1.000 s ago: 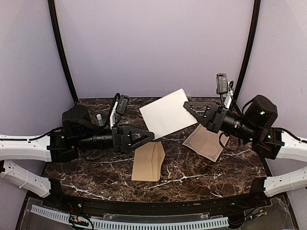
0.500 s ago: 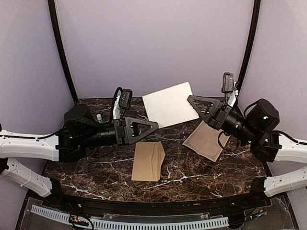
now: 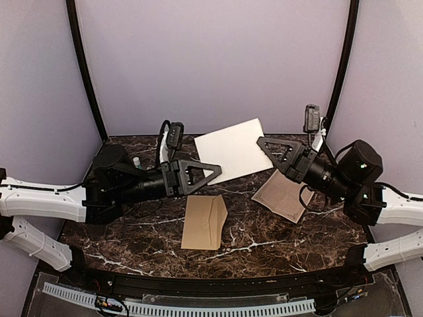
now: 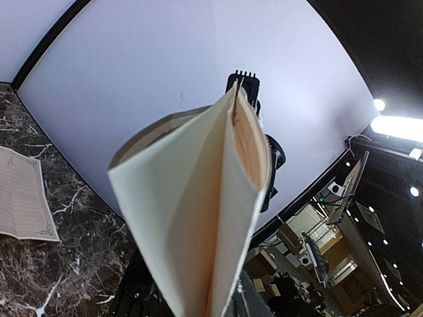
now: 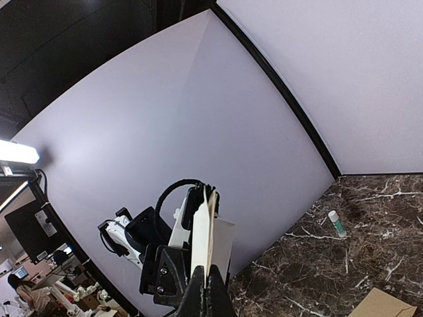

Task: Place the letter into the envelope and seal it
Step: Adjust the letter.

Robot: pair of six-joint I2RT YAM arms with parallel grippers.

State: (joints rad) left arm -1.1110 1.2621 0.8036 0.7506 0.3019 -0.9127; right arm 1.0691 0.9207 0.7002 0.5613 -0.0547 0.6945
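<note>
Dark marble table (image 3: 277, 244) lies beneath both arms, whose tips meet in the air above it. Between them hangs the letter (image 3: 228, 150), pale back showing, its long axis running from one gripper across to the other. The right gripper (image 3: 260, 142) is pressed together on the letter's edge, which its wrist view shows edge-on at the fingertips. The left gripper (image 3: 217, 170) sits at the opposite lower corner with the folded sheet straight ahead of it, though whether it pinches cannot be told. The envelope (image 3: 203, 222) lies flat just below the left gripper, nearer to it than to the right, so the lowering probably falls to that side.
</note>
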